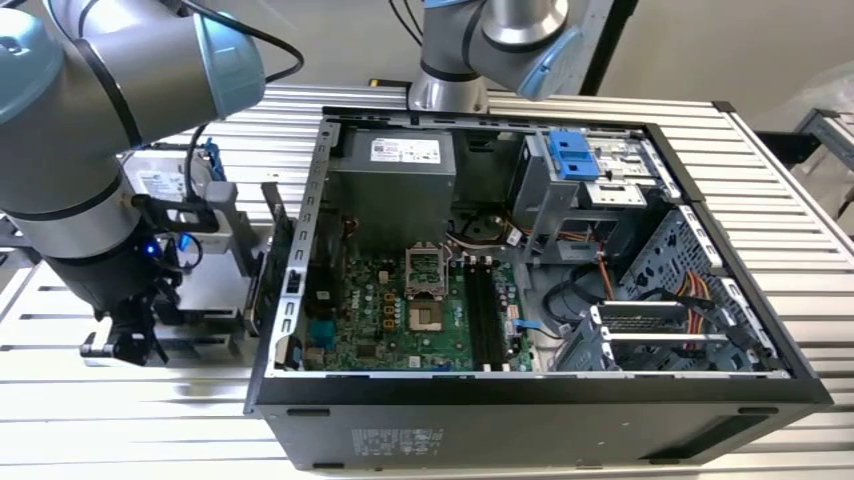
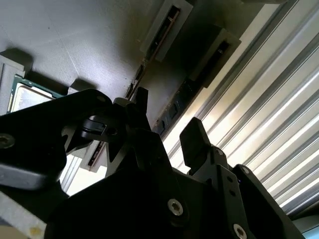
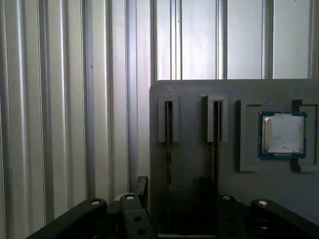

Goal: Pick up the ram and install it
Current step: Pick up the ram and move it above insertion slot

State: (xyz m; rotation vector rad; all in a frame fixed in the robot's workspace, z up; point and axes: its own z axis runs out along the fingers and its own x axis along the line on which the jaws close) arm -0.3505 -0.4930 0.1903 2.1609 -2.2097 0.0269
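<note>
While I'm hovering over the tray (image 3: 194, 92), at the exterior view's left of the case (image 1: 534, 415), my gripper (image 3: 174, 185) is hanging spread; the ram (image 3: 168, 149) is standing edge-up in its slot between my fingers (image 3: 142, 186), long axis crossing their closing line.

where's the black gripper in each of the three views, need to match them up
Exterior view: the black two-finger gripper sits at the exterior view's left, outside the open black computer case.
First wrist view: gripper open, fingers either side of a narrow slot in the grey holder plate.
Second wrist view: gripper open, in front of that same plate.
Shared landmark: the ribbed silver metal table, in all three views.
</note>
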